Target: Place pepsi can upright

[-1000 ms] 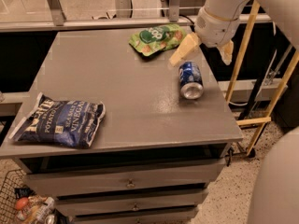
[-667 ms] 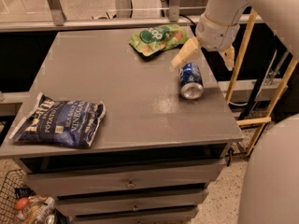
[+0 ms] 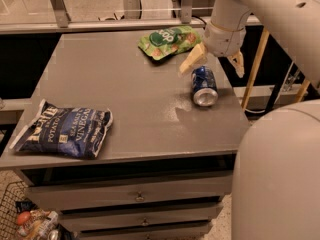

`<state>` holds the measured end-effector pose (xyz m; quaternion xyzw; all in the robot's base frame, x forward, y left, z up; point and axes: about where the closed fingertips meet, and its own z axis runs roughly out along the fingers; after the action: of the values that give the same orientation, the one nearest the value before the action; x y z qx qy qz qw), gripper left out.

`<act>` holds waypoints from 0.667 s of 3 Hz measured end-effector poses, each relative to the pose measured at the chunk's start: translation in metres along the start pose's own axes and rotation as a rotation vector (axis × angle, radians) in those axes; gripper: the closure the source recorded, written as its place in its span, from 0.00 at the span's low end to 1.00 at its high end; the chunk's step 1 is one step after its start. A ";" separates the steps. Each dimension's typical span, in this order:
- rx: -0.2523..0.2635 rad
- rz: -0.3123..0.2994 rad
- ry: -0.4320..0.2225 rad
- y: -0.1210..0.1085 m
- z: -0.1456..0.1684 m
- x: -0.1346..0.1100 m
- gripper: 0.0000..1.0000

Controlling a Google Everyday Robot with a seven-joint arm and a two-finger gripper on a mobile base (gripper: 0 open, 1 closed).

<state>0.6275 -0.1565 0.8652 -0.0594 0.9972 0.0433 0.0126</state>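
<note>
The pepsi can [image 3: 204, 85] is small, blue, with silver ends. It lies on its side near the right edge of the grey table [image 3: 130, 99], its silver end facing the front. My gripper [image 3: 214, 63] hangs just above the can's far end. Its two pale fingers are spread, one finger [image 3: 192, 60] to the left of the can and the other at the right. The fingers hold nothing and do not touch the can.
A green chip bag [image 3: 169, 40] lies at the back of the table, just left of the gripper. A dark blue chip bag [image 3: 62, 129] lies at the front left. Drawers sit under the tabletop. A basket with items [image 3: 30, 224] stands on the floor at lower left.
The gripper has come down and shifted slightly so its fingers now straddle the far end of the can. The can and both bags have not moved.
</note>
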 end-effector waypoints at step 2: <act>0.041 -0.004 0.046 0.012 0.024 -0.016 0.16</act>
<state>0.6420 -0.1402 0.8426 -0.0623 0.9978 0.0212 -0.0088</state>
